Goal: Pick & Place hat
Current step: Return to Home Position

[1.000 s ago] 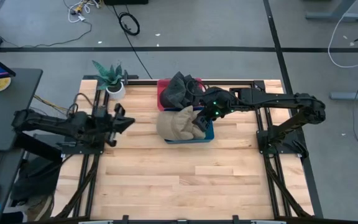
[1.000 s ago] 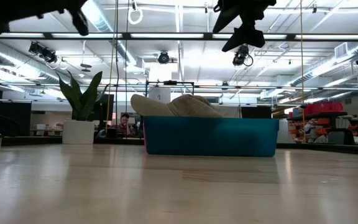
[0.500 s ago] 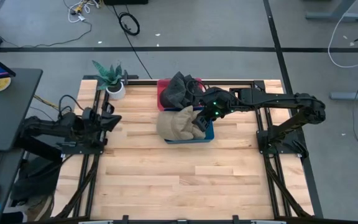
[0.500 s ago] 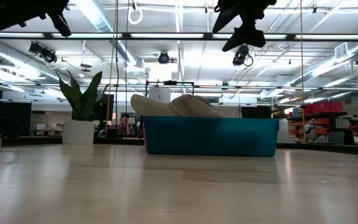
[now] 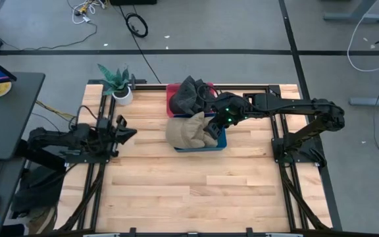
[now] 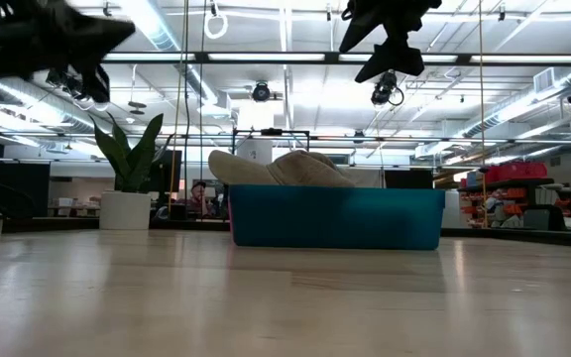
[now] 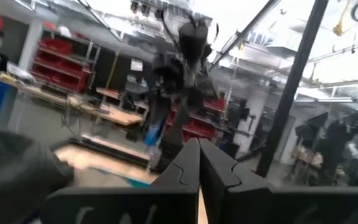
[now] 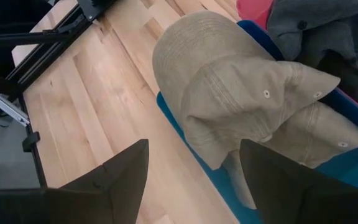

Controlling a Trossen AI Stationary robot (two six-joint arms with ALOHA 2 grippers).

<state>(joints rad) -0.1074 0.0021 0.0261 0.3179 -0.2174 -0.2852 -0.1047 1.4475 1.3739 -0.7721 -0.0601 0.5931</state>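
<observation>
The left gripper, fingers pressed together, is moving back out toward the table's middle over the left rail, sitting lower than half a second ago. Both brown caps lie in the blue bin, with the right gripper above them, spread wide and unmoved. Behind, the black cap fills the red bin, so sorting looks done.

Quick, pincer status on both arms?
Left pincer: closed, holding nothing, near the left edge of the table.
Right pincer: open, empty, above the brown caps in the blue bin.
</observation>
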